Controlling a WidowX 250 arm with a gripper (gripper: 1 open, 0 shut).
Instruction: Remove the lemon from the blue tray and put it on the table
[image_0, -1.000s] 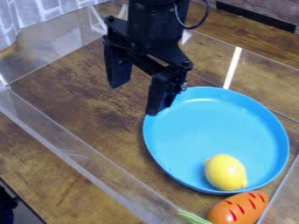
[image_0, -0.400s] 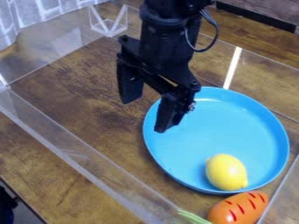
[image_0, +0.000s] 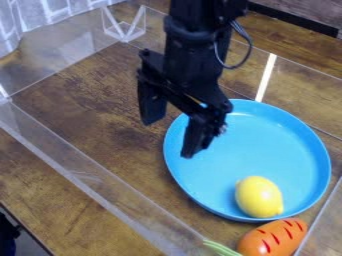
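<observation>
The claw (image_0: 177, 124) hangs with jaws wide over the near-left rim of the blue tray (image_0: 287, 135), bare tray floor beneath. Between it and the lemon (image_0: 258, 196) nothing intervenes. A carrot toy (image_0: 273, 239) sits past the lemon, and a clear wall (image_0: 80, 165) closes the surface (image_0: 94, 110) on the claw's left.

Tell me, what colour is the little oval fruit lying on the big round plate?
Yellow and glossy: the lemon on the blue tray, in the only camera view.

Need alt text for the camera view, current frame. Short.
A black robot gripper with its jaws open hangs pointing down over the left edge of a round blue tray, holding nothing. A yellow lemon lies in the tray near its front rim, and an orange carrot toy sits just outside on the dark wood table.
</observation>
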